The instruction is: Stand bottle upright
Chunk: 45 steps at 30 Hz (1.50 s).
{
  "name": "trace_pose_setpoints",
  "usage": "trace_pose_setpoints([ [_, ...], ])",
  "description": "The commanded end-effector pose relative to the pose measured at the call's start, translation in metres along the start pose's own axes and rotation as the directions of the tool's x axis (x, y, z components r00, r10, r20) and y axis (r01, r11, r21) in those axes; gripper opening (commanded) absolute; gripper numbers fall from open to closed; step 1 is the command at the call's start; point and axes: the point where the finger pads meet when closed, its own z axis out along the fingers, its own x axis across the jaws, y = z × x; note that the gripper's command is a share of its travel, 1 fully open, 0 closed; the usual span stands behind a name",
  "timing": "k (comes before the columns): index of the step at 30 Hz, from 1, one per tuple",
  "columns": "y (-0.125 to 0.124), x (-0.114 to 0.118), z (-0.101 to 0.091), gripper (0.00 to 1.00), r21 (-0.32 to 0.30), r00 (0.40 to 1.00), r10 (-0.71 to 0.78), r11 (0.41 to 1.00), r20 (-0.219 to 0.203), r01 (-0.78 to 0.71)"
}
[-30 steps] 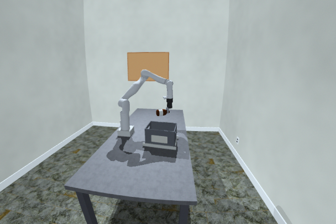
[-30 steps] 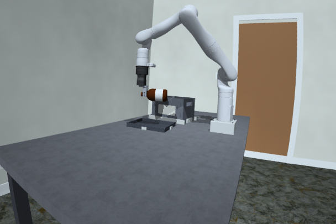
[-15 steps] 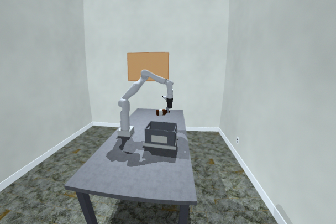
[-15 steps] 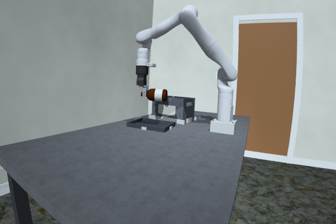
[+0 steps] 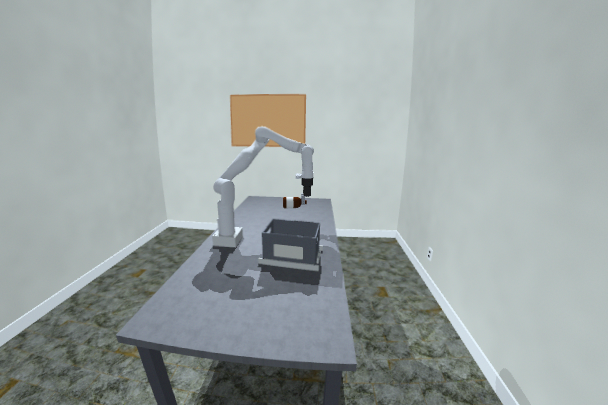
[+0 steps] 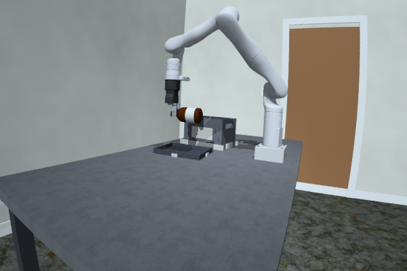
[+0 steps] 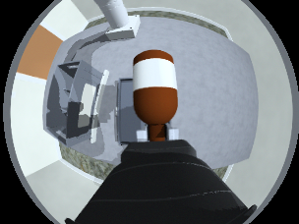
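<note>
My gripper [image 5: 305, 197] [image 6: 174, 113] [image 7: 156, 129] is shut on the neck of a brown bottle [image 5: 293, 202] [image 6: 189, 114] [image 7: 153, 94] with a white label band. The bottle hangs horizontal in the air, well above the table. In the exterior view, the flat dark tray [image 6: 182, 151] lies on the table below the bottle and a little farther from the camera. It shows in the wrist view [image 7: 125, 108] behind the bottle. The dark crate [image 5: 291, 244] [image 6: 214, 130] stands on the table beyond the tray, between it and the arm's base.
The arm's white base [image 5: 227, 237] [image 6: 270, 152] stands on the grey table [image 5: 240, 314] [image 6: 150, 207] beside the crate. A wall runs close behind the tray side of the table. A brown door [image 6: 322, 100] is at the back.
</note>
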Motion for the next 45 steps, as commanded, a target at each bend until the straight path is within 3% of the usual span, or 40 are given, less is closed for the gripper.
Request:
trace_pose_setpoints([
  [1, 0.0003, -0.0002, -0.0003, 0.00, -0.001, 1.000, 0.011, 1.000, 0.001, -0.011],
  [45, 0.0003, -0.0002, -0.0003, 0.00, -0.001, 1.000, 0.021, 1.000, 0.001, -0.021],
])
